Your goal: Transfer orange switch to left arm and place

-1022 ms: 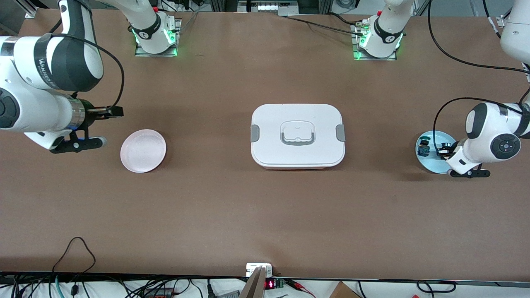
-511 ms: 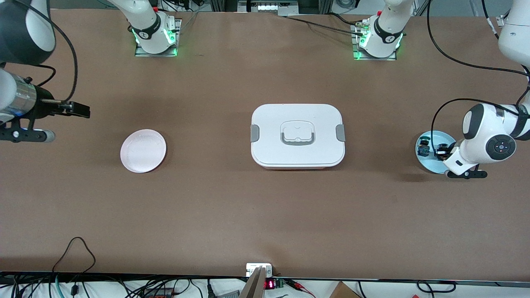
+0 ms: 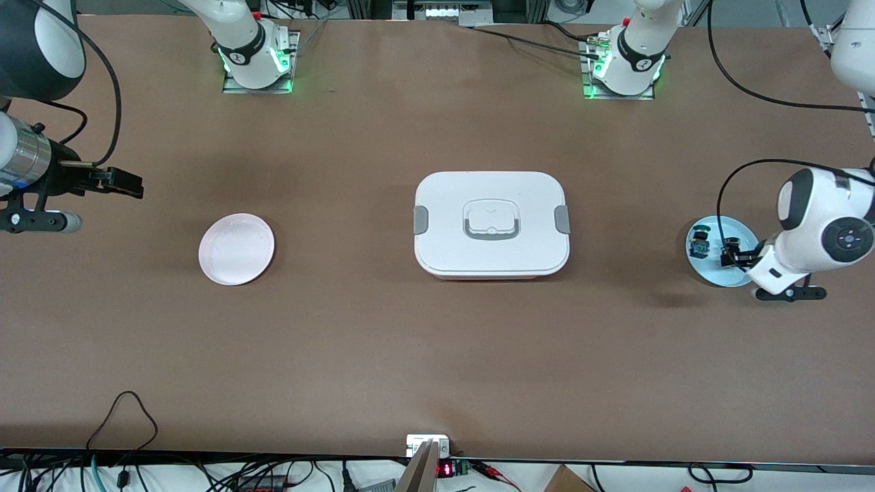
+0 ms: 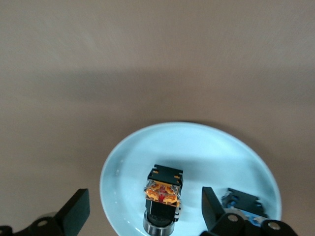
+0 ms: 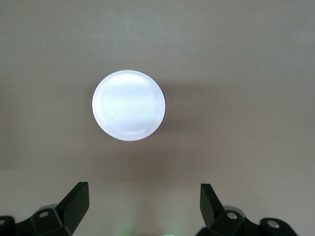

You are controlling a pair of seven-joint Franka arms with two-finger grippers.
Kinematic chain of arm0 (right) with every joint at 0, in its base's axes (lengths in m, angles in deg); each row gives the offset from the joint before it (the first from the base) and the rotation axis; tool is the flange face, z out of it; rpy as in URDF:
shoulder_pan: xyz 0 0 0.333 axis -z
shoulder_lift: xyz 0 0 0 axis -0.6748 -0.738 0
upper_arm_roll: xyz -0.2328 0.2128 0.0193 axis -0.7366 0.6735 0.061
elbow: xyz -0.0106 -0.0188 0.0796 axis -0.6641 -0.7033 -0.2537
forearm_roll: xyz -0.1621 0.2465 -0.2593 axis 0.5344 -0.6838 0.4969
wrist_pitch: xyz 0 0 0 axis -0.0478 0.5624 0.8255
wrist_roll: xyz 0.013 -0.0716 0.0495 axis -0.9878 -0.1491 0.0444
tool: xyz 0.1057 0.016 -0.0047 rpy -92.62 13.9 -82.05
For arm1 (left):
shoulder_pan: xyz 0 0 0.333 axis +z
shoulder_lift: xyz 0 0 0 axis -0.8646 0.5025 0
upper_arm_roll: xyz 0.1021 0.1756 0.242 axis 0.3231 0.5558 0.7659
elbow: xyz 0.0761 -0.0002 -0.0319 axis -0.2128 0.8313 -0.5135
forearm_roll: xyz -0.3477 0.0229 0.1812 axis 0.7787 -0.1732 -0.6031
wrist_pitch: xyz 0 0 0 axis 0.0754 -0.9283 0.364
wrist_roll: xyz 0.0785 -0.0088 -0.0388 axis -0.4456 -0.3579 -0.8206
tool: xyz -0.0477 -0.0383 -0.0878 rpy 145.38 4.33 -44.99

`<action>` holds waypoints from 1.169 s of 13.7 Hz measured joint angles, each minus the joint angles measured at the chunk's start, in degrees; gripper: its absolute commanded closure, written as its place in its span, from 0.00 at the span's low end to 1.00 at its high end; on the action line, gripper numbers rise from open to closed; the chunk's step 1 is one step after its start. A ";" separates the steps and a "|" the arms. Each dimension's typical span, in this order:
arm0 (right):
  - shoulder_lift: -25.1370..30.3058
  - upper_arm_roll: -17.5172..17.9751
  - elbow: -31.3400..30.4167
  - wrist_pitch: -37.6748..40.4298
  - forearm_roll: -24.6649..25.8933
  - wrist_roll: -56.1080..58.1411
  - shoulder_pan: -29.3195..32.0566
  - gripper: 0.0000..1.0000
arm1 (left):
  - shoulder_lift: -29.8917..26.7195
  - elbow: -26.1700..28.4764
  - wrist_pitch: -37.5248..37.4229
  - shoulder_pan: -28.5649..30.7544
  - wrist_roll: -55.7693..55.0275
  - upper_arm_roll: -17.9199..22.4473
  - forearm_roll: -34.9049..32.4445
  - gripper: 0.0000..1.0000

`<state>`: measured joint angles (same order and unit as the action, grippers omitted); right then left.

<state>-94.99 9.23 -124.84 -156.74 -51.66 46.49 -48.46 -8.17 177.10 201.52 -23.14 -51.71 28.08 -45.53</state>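
Note:
The orange switch [image 4: 164, 194] lies on a pale blue plate [image 4: 197, 147] at the left arm's end of the table. It has a black body, an orange part facing up and a metal ring at one end. My left gripper [image 4: 143, 209] hangs open just above the plate, one finger on each side of the switch and neither touching it. In the front view the left gripper [image 3: 733, 257] is low over that plate [image 3: 711, 273]. The white box [image 3: 491, 222] stands mid-table. My right gripper [image 3: 126, 183] waits open and empty at the right arm's end.
A blue-and-black switch [image 4: 243, 201] shares the blue plate, beside the orange one. An empty pinkish-white plate [image 3: 236, 249] sits between the box and the right gripper, and shows in the right wrist view as the white plate [image 5: 128, 104]. Cables trail along the table's near edge.
The left gripper's fingers have spread open over the blue plate, and its wrist shifted slightly toward the table's end. The right arm pulled back away from the pinkish plate, then held still.

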 measured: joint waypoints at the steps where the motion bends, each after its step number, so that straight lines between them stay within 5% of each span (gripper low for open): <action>1: 1.45 0.01 -2.60 -2.68 0.00 0.05 0.01 0.00 | -1.53 -0.98 -1.98 0.42 -0.03 -1.65 1.72 0.00; 8: 5.74 0.00 -8.15 -5.34 -0.47 3.80 0.90 0.00 | -7.26 -15.98 -23.88 0.76 -0.61 -13.66 6.49 0.00; 16: 5.73 0.27 -5.47 -5.57 -0.52 3.62 0.90 0.00 | -9.86 -20.95 -31.46 -1.10 -0.80 -17.51 18.47 0.00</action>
<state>-89.26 9.50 -130.31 -162.31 -52.18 50.11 -47.56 -18.04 156.15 170.06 -24.24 -52.51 10.57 -27.06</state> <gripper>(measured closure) 0.000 0.000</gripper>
